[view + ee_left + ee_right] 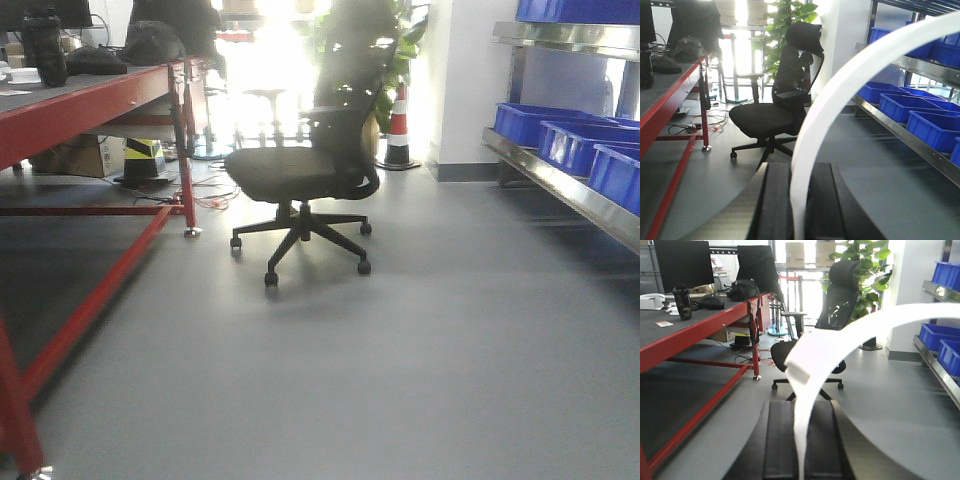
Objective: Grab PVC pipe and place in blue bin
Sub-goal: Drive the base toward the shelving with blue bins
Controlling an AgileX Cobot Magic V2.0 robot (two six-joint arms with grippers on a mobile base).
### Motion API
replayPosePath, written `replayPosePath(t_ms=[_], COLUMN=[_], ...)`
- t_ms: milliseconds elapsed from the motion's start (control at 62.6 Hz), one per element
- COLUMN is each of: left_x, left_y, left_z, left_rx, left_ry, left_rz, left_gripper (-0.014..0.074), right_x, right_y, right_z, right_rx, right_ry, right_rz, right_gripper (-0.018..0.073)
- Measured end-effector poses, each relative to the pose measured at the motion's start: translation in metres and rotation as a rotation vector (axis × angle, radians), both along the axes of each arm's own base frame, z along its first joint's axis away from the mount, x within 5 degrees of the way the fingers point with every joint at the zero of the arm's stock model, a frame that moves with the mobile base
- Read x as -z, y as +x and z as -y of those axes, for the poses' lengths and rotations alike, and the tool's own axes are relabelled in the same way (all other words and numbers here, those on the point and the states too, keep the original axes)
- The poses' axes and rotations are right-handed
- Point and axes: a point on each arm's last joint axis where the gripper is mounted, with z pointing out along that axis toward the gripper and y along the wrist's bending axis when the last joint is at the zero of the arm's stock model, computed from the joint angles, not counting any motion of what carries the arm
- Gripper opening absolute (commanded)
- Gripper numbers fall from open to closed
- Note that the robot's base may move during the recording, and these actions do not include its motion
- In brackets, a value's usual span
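**1. Left gripper**: black, flat fingers are seen at the near edge of the left wrist view, set close together. A white, curved plastic strip rises from betw. them and arcs up and to the right, v. close to the lens. Whether it is clamped cannot be told.

**2. Right gripper**: has the same black fingers, also set close together. A white, gently curved PVC pipe w/ blunt end stands over the gap. One limb drops to the fingers and the other sweeps off to the right. Grip cannot be told. It cannot be told whether the strip at item 1 is the same thing.

**3. Blue plastic bins**: several are lined on a steel shelf along the right wall, all open-topped.

**4. Black mesh office chair on castors**: stands mid-room, far from the lens.

**5. Red-framed table w/ dark top**: stands at left. A black monitor is set at its far end.

**6. Orange-and-white traffic cone**: stands far, beside a green potted plant.

**7. Grey floor**: smooth.
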Motion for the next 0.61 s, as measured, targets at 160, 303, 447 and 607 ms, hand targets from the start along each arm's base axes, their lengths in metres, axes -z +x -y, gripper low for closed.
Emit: replayPosePath(t_ms=[160, 303, 447, 607], left_x=[-0.0004, -0.0006, -0.0006, -0.0006], left_y=[0.0005, 0.0005, 0.0005, 0.0005], left_z=[0.0, 0.0, 0.0, 0.0], left_rx=[-0.001, -0.001, -0.001, -0.001], left_ry=[-0.001, -0.001, -0.001, -0.001], left_rz=[0.005, 0.007, 0.007, 0.007], left_gripper=[-0.0111, -0.0111, -0.0111, -0.0111], right_x=[-0.0002, -0.0002, -0.0002, -0.0002], right_y=[0.0, 0.0, 0.0, 0.0], right_z=[0.0, 0.0, 0.0, 0.0], right_rx=[0.0, 0.0, 0.0, 0.0], right_ry=[0.003, 0.003, 0.003, 0.001], right_rz=[0.002, 0.002, 0.002, 0.002], right_gripper=[-0.0168, -0.0168, -0.0168, -0.0168])
